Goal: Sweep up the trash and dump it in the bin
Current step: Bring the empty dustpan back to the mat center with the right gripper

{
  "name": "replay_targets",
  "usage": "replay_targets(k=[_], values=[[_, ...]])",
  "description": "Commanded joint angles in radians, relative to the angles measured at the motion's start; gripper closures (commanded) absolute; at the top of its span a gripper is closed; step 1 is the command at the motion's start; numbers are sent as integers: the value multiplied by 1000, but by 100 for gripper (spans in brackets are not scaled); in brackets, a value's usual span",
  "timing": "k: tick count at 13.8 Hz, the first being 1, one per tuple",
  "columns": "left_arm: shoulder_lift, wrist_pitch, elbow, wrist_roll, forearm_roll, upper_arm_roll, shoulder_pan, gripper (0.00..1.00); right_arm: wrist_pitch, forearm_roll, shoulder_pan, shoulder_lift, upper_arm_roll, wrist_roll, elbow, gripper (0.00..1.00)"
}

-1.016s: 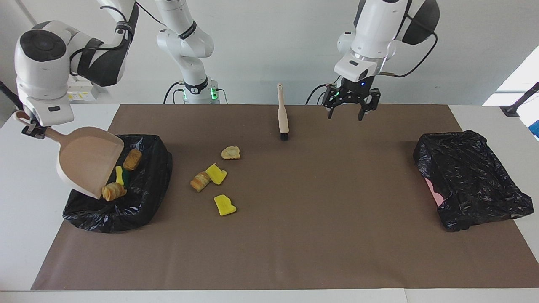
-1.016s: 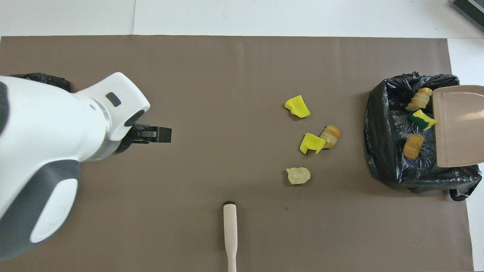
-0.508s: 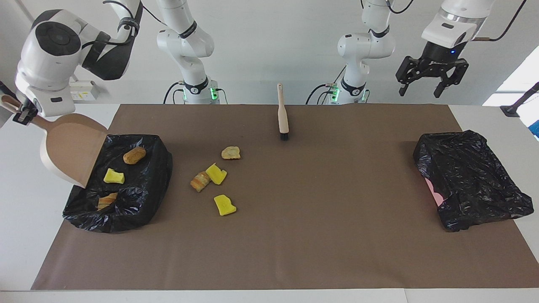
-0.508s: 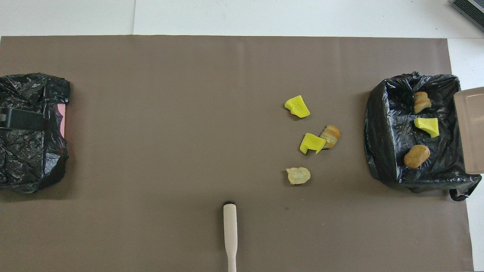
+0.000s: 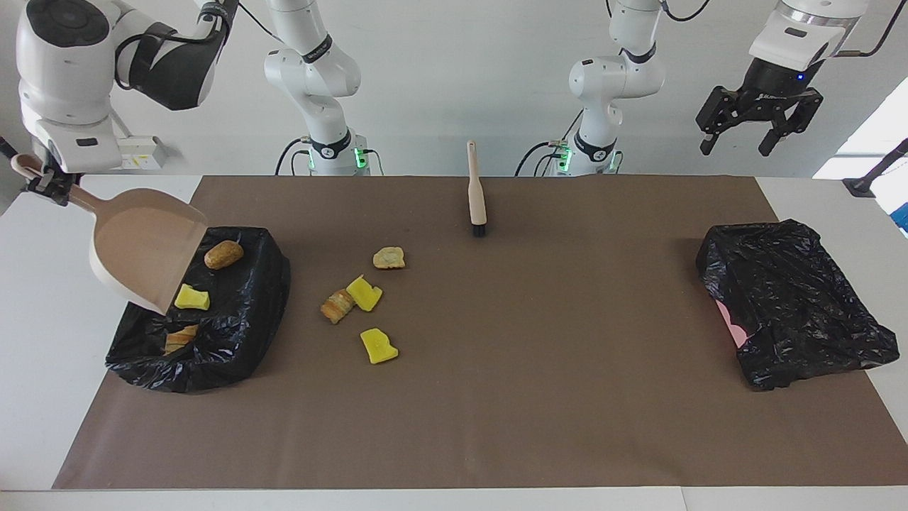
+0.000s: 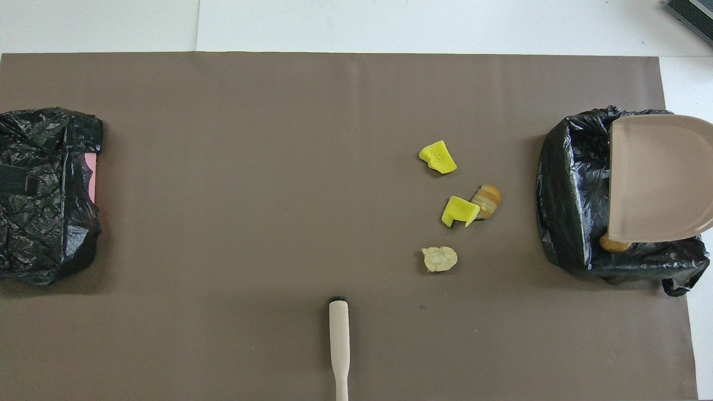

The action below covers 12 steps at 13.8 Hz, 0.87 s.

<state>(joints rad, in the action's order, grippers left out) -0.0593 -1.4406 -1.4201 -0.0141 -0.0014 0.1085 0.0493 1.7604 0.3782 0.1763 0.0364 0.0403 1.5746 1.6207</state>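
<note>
Brown paper-like matting covers most of the white table before me, leaving pale margins at both ends and along the edge farthest from my bases. The wall at my back is plain white, with cables trailing down to my two pedestals.

My right gripper is clamped on the handle of a tan dustpan, which I hold tilted, mouth down, over the black-bagged bin at my right arm's end of the table. In the overhead view the dustpan hides most of that bin's inside. Three chunks of trash lie in the bin: a brown bread-like one, a yellow one just by the pan's lip, and an orange-brown one low among the folds.

Four more chunks sit on the mat, between the bin and the table's middle: a pale tan chunk, a yellow chunk touching a striped bread-like chunk, and another yellow chunk farther from me.

A cream-handled brush lies alone on the mat near my bases, bristles pointing away from me.

My left gripper hangs high over my left arm's end of the table, fingers spread wide and holding nothing. A second black-bagged bin sits there, with a bit of pink showing at its edge.
</note>
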Motion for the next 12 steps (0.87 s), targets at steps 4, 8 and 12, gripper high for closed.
replay_targets(k=[4,8,12], values=[[1,65,32,-23,-17,5,17,0,-51,-189,-49,-18,-20,-316,41,100],[21,89,69,-63,-15,-145,-106,0,-39,-294,-159,-9,-20,-725,100,100],[22,94,70,-61,-8,-147,-120,0,3,-419,-320,32,-20,-1165,108,100]])
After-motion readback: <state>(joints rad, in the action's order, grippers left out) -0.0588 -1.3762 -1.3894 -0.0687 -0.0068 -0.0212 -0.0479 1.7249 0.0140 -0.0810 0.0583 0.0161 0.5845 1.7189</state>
